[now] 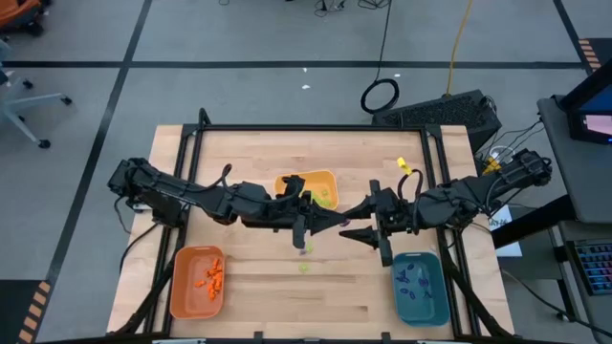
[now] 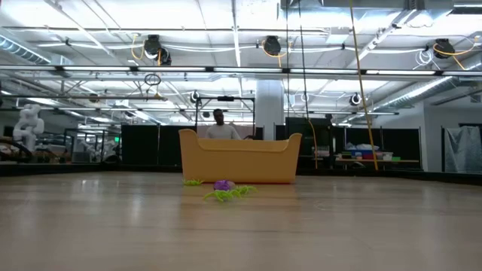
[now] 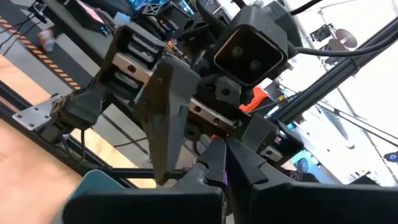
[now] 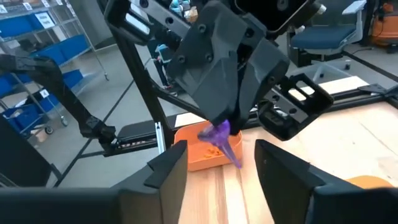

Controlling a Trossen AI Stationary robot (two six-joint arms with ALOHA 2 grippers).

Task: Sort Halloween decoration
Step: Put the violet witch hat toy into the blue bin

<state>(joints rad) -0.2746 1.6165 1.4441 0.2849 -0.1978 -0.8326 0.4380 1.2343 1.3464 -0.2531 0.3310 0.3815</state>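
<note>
Purple piece (image 4: 219,134) pinched in shut left gripper (image 4: 225,138), mid-table, facing open, empty right gripper (image 1: 366,234). Orange tray (image 1: 196,283) and teal tray (image 1: 419,289) partly filled; green pieces (image 2: 226,193) left on table (image 1: 287,296).

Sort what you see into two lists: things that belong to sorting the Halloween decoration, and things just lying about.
Part of the job:
purple piece in the left hand
right hand
green pieces
orange tray
yellow tray
teal tray

Lying about:
coiled cable
black case
office chair
</note>
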